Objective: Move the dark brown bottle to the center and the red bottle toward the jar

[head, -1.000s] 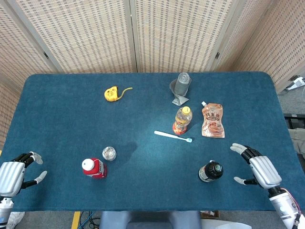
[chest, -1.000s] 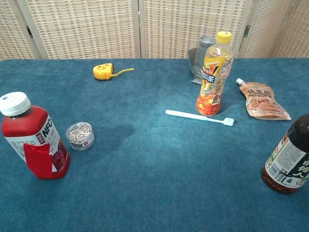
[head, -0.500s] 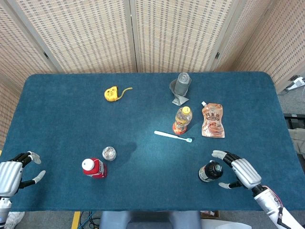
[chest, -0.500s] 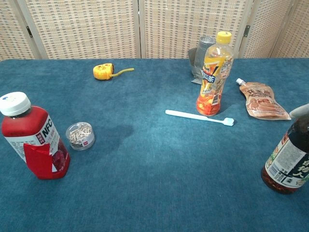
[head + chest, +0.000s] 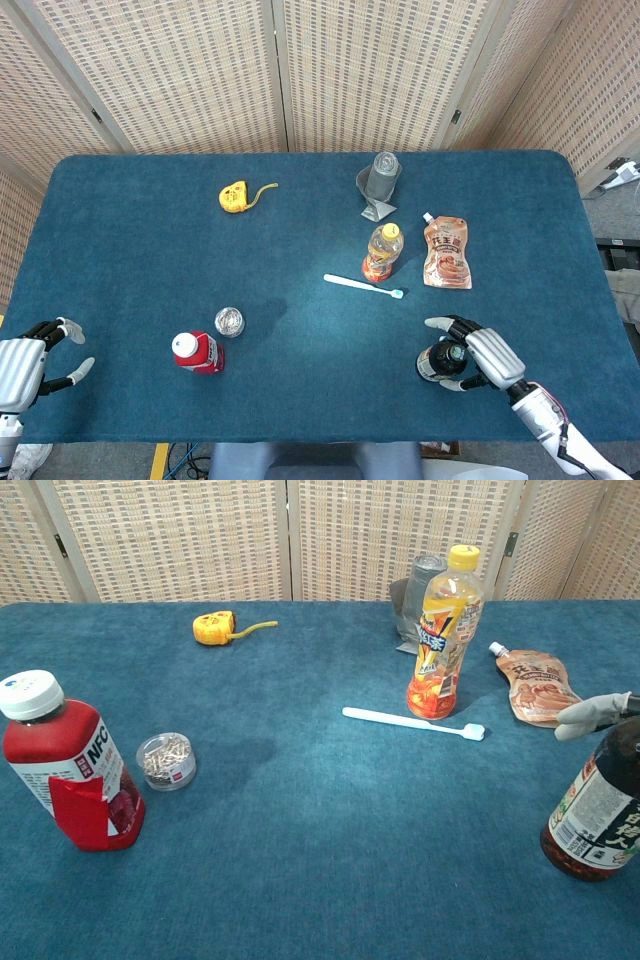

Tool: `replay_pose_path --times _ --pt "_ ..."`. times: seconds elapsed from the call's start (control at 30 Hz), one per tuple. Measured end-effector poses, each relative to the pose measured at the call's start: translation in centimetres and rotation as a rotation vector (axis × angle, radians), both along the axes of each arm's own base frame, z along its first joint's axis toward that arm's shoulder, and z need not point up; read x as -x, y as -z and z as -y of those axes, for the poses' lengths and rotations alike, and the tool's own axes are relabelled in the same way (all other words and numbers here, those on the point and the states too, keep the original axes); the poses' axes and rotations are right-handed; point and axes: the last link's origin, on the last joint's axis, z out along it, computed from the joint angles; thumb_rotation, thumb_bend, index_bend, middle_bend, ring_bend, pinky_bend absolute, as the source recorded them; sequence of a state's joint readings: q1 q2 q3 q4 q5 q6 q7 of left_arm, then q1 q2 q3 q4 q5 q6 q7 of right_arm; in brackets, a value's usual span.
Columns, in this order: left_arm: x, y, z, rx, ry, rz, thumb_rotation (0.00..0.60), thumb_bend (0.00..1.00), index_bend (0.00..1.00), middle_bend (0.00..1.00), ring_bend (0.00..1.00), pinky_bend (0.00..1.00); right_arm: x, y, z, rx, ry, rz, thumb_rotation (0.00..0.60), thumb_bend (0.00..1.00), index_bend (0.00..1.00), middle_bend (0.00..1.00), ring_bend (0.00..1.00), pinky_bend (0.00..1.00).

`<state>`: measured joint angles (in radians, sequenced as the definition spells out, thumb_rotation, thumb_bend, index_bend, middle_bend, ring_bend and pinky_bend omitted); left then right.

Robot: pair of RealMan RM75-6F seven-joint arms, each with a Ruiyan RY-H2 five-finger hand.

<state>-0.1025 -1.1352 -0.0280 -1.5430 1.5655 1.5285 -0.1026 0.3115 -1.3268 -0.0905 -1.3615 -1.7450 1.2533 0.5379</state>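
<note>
The right hand is open around the dark brown bottle near the front right of the worktop, not squeezing it yet, so a bump from the side might knock the tall bottle over.

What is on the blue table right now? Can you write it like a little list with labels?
table: blue cloth top
dark brown bottle: upright, near right edge
right hand: around the dark brown bottle, grip unclear
red bottle: upright, white cap, near left
jar: small, clear, beside the red bottle
left hand: open, off the table's left corner
toothbrush: lying flat, middle
</note>
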Motion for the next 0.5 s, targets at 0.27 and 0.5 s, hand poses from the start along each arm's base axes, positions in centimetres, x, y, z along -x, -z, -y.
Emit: replay_pose_path --times 0.27,0.5 --pt "0.1 -0.2 0.0 -0.004 -0.006 0.002 0.600 0.20 0.51 0.42 0.39 0.59 0.1 0.8 0.8 0.028 0.008 0.052 0.600 0.00 0.50 0.56 0.50 0.54" --pt "0.1 -0.2 -0.1 -0.001 -0.008 0.002 0.600 0.20 0.51 0.42 0.39 0.59 -0.6 1.1 1.6 0.044 -0.001 0.073 0.600 0.00 0.54 0.59 0.54 0.58"
